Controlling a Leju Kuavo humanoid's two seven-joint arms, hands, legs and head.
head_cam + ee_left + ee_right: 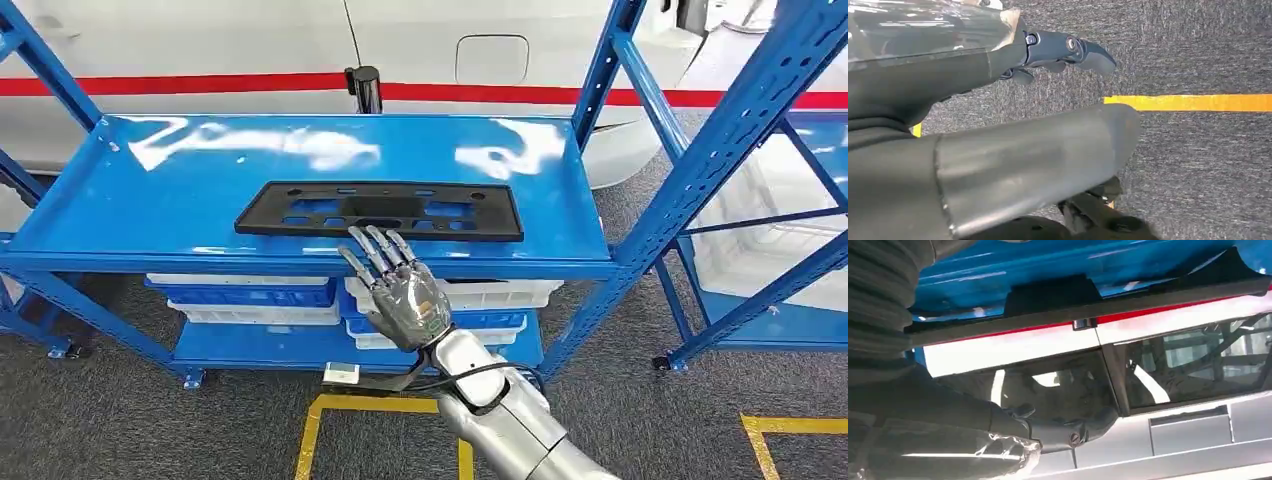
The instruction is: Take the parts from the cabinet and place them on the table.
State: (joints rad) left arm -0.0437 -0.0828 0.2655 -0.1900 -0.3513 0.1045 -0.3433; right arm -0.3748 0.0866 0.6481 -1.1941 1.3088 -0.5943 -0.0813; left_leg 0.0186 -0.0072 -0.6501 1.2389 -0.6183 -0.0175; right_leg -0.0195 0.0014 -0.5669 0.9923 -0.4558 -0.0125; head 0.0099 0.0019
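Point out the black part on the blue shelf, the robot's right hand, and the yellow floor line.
black part [470,222]: head view, right end of frame.
right hand [405,300]: head view, back of palm.
yellow floor line [1198,102]: left wrist view, mid-stripe.

Silver right arm [520,420], black cable at wrist; grey metallic robot hand [400,290], light grey fingertips.

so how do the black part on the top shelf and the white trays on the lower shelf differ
The black part is a thin flat panel with cut-outs; the white trays are deeper and closed-walled. The black part lies alone on the top shelf; the white trays sit stacked on the lower shelf. The right robot hand reaches, fingers apart, at the black part's near edge, not at the white trays. Both are long and lie level on the blue rack.
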